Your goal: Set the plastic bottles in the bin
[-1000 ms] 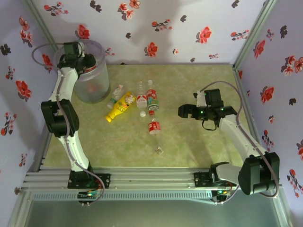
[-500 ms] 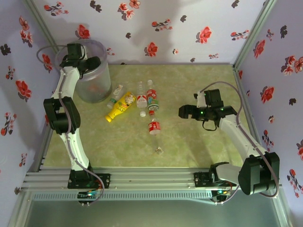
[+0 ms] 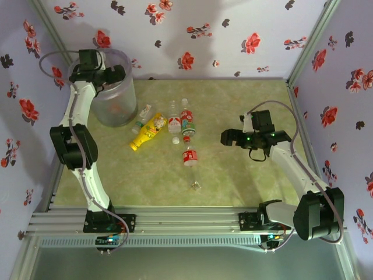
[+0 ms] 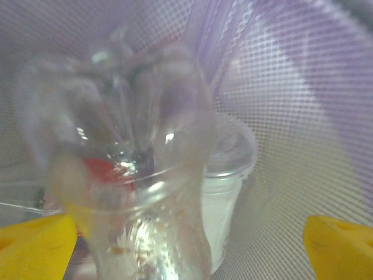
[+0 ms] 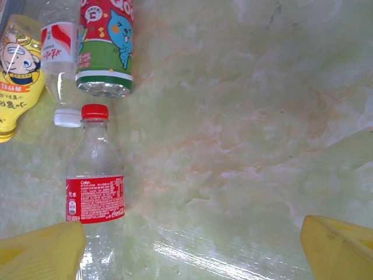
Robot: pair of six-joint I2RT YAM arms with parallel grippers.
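Top view first: the left claw (image 3: 112,74) hangs over the mouth of the bin (image 3: 116,111) in the far left corner of the bench (image 3: 233,99). Just right of the bin, 5 bottles lie in a loose cluster on the bench, with the yellow bottle (image 3: 148,132) on its left side and the red-labelled bottle (image 3: 190,156) nearest the arms. The right claw (image 3: 225,138) hovers well apart from them on the right, carrying nothing.

Over to the left wrist: yellow fingertips (image 4: 35,248) sit at both edges of the frame, so that claw is spread wide. Between them a clear bottle (image 4: 134,175) shows against the bin's mesh-patterned wall. It's too blurred to say whether it touches a finger.

Right wrist: fingertips (image 5: 41,251) far apart, the claw spread over bare bench. The red-labelled bottle lies just beside the left fingertip, red cap pointing away. Beyond it are a green-and-red bottle (image 5: 105,46), a white-capped bottle (image 5: 58,52) and the yellow one at the edge
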